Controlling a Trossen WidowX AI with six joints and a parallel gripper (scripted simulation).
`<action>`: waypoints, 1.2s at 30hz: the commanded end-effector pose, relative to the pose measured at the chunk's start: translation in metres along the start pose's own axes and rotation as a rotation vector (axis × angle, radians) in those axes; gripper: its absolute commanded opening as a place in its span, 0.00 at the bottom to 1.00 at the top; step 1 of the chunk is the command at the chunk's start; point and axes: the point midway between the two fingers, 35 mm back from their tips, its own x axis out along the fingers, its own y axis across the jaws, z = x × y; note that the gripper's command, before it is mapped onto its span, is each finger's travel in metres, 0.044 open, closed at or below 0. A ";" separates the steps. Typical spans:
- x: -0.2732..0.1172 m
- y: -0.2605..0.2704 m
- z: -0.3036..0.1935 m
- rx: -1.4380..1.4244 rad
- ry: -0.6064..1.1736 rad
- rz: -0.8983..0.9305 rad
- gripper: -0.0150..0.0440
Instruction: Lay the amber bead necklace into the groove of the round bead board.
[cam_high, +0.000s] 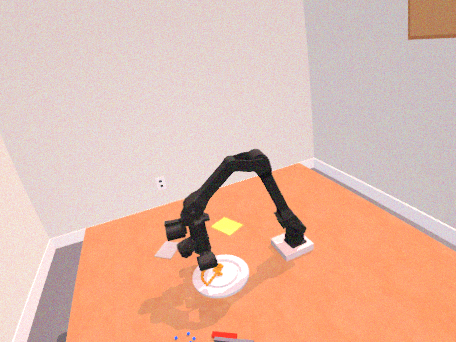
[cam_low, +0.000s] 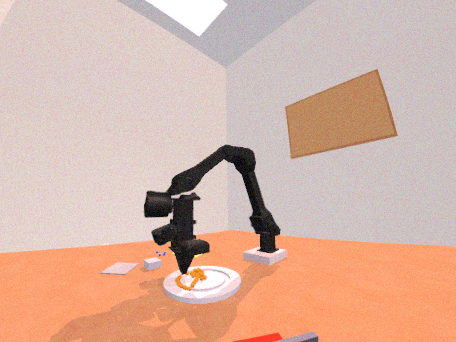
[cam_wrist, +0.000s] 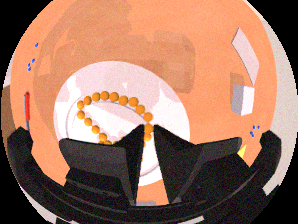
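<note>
The amber bead necklace (cam_high: 218, 270) (cam_low: 199, 273) (cam_wrist: 114, 96) lies on the round white bead board (cam_high: 236, 289) (cam_low: 229, 290) (cam_wrist: 172, 95). In the wrist view its upper run curves along the groove's arc, while another run cuts inward across the board's middle. The exterior view shows several beads bunched near the board's centre. My gripper (cam_low: 184, 273) (cam_wrist: 149, 128) points down low over the board, shut on beads at the side of the loop. The fingers hide part of the necklace and groove in the wrist view.
A white block (cam_low: 152, 264) (cam_wrist: 243, 100) and a pale flat square (cam_high: 166, 249) (cam_low: 120, 268) (cam_wrist: 246, 56) lie beyond the board. A yellow square (cam_high: 227, 226) lies behind it. A red bar (cam_high: 224, 335) (cam_wrist: 27, 106) and small blue pieces (cam_high: 188, 333) lie farther off.
</note>
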 end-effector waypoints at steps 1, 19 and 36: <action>-0.003 0.000 0.001 -0.002 -0.003 0.001 0.25; 0.001 -0.007 0.002 0.003 -0.002 -0.001 0.34; -0.003 -0.007 0.001 -0.001 -0.003 0.001 1.00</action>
